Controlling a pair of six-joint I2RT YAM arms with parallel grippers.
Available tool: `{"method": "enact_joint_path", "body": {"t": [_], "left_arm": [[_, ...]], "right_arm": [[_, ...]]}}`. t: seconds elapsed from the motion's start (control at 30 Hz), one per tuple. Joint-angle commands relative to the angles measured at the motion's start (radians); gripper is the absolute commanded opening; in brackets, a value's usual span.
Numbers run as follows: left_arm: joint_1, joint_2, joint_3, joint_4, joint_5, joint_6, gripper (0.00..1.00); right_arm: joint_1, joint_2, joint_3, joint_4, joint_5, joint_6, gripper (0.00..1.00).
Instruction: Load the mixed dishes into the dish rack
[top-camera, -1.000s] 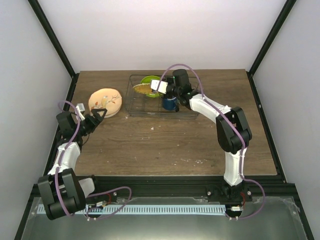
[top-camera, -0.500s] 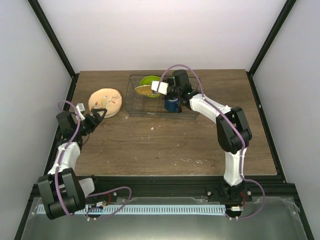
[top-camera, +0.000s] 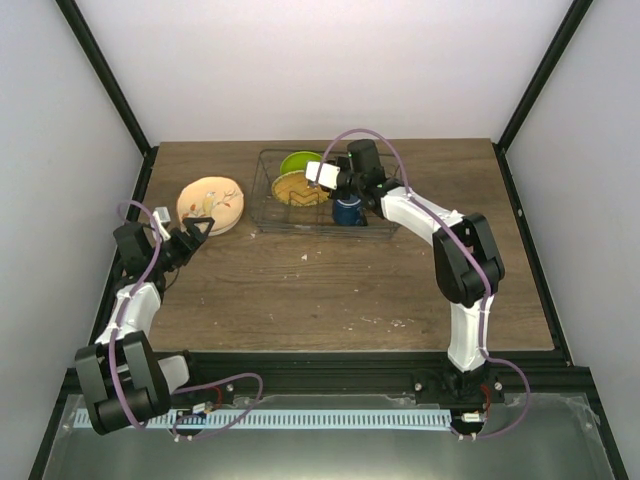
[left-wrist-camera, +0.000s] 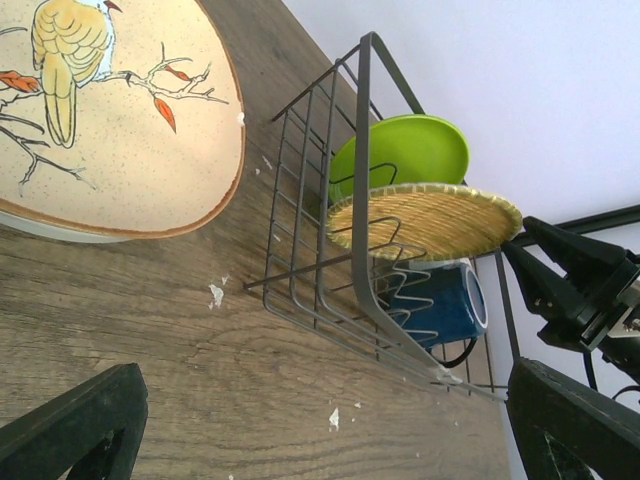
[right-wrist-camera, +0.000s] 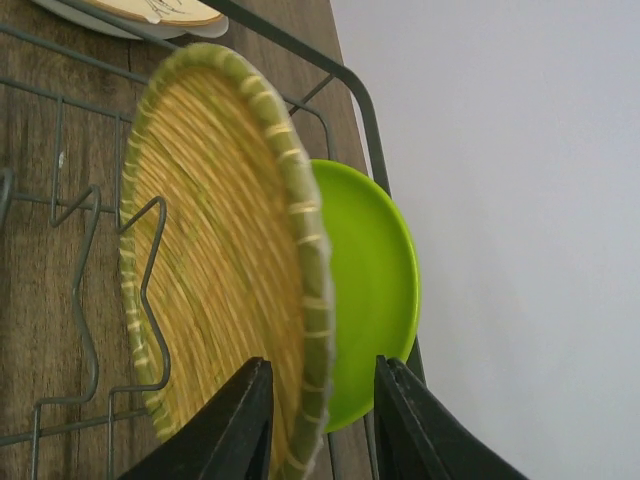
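Note:
The dish rack (top-camera: 268, 218) is a dark wire basket at the table's back. A lime-green plate (top-camera: 297, 159) stands on edge at its far end. The tan woven-look plate (top-camera: 298, 187) leans in front of it among the wire dividers (right-wrist-camera: 85, 300). A dark blue mug (top-camera: 347, 211) lies in the rack on its right. My right gripper (right-wrist-camera: 325, 420) is open, with the tan plate's rim (right-wrist-camera: 305, 300) loose between its fingers and the green plate (right-wrist-camera: 370, 290) behind. The beige bird-patterned plate (top-camera: 211, 203) lies on the table left of the rack. My left gripper (top-camera: 200, 228) hangs open just near of it, holding nothing.
In the left wrist view, the rack's near corner (left-wrist-camera: 358, 200) stands close to the beige plate (left-wrist-camera: 110, 110), and small white flecks (left-wrist-camera: 333, 418) dot the wood. Black frame posts rise at the table's back corners.
The right jaws have parted from the tan plate's rim, and the plate has tipped to lean more face-up in the rack. The left arm has not moved.

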Motion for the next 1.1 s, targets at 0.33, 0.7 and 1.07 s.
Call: {"method": "enact_joint_path", "body": {"t": [0.33,0.7,1.07], "left_arm": [[-0.004,0.021,0.012,0.034,0.005,0.002,1.0],[-0.004,0.248,0.224,-0.142,-0.302,0.105,1.0],[-0.002,0.487,0.524,-0.29,-0.581,0.148,1.0]], "right_arm": [[0.011,0.005,0.017,-0.038,0.017,0.024,0.42],[0.038,-0.287,-0.193,0.099,0.122,0.255,0.72],[0.215,-0.501,-0.426,0.07,0.311,0.684,0.69]]}}
